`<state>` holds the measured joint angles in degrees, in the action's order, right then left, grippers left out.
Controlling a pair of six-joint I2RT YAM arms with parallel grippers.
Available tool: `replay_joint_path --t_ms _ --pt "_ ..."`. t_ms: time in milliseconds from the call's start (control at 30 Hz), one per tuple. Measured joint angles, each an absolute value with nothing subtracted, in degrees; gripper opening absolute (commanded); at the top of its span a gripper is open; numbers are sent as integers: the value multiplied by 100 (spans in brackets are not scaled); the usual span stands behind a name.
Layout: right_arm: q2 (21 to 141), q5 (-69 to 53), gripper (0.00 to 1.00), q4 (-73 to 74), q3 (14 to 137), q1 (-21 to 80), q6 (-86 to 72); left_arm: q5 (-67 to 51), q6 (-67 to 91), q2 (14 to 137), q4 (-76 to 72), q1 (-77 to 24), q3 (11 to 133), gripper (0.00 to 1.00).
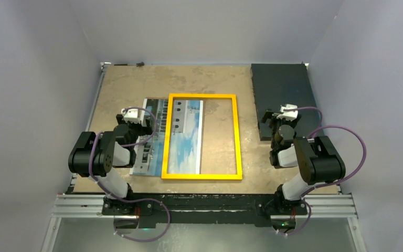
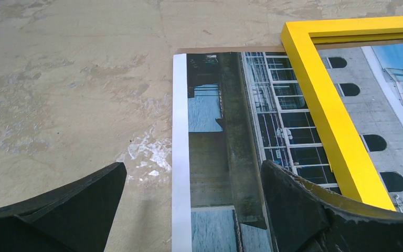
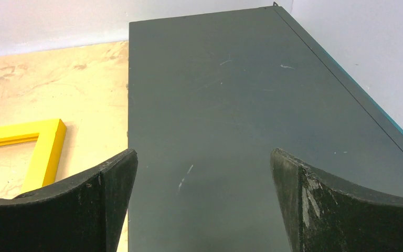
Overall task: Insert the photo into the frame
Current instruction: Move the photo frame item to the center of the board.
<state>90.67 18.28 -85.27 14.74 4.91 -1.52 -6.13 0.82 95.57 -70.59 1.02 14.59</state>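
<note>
Two pincers released, my left pincer (image 2: 193,165) nearer the photo (image 2: 210,105)
Photo lies lengthwise away from me, half under the frame's (image 1: 201,96) left rail; left pincer hangs over its exposed strip, right pincer (image 3: 203,152) over the dark mat (image 3: 215,79).

frame (image 1: 202,97) lying across right part of photo (image 1: 183,147), mat (image 1: 280,84) far right

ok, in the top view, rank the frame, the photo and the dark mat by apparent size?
1. frame: largest outline.
2 or 3. photo and dark mat: they look about alike. The photo lies partly under the frame, and the mat sits farther from the camera, so I won't rank these two.
</note>
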Motion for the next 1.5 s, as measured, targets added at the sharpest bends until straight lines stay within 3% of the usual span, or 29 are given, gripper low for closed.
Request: replay_joint_path --t_ms 367,467,567,667,833,967,1200,1500 --pt "9056 1922 99 -8517 1474 491 -204 -613 82 9557 -7057 99 1461 100" --pt "8818 2023 99 -8156 1527 504 -202 -565 132 9308 -6250 134 1780 100" --pt "8143 2093 99 -6956 2005 521 -399 -495 78 9037 -4289 237 3212 100" --pt "7701 2274 99 -5459 2974 467 -1734 -484 -8 9067 -2471 405 4978 98" --pt "7776 1627 99 -3854 4327 187 -3133 -1031 108 9299 -255 1153 7063 96" --pt "8364 1911 98 -2606 5430 1426 -3183 -1175 123 9623 1039 1577 7837 94" --pt "9249 1581 72 -1651 6051 3133 -3347 -1197 -8 9948 2635 1509 7983 82" --pt "10132 1046 75 -1236 5999 3710 -3776 -1197 -292 9946 3210 1498 7824 74"
